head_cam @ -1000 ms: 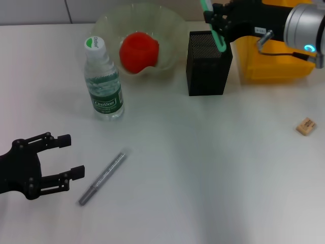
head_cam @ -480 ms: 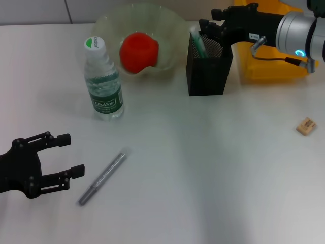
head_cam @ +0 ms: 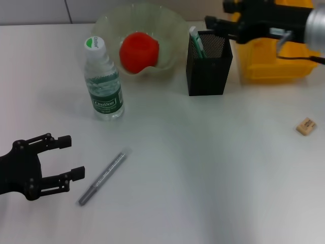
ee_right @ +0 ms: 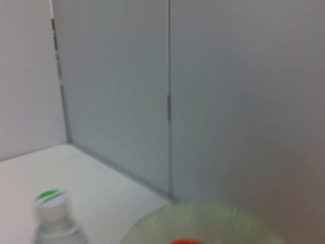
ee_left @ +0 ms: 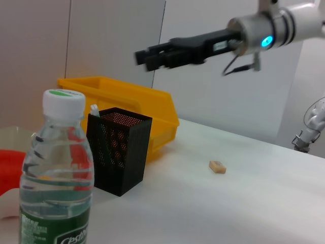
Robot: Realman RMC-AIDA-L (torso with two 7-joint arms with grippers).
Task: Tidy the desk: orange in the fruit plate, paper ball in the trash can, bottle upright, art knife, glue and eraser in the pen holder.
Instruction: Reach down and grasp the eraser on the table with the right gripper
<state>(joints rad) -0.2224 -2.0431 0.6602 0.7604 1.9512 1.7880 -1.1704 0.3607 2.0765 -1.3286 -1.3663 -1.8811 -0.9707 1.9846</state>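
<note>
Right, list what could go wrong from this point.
1. The right gripper hovers above the pen holder with a green-and-white item leaning at its rim; a careless move could clip either.
2. The eraser is tiny and lies flat on the desk, so a pinch may slip.
3. The grey pen-like tool lies beside the open left gripper; it could be nudged and roll.

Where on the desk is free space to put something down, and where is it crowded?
Free: the wide middle between the grey pen, the pen holder and the eraser, plus the near edge. Crowded: the far row, where bottle, fruit plate, pen holder and trash can stand close, with the right end effector above.
</note>
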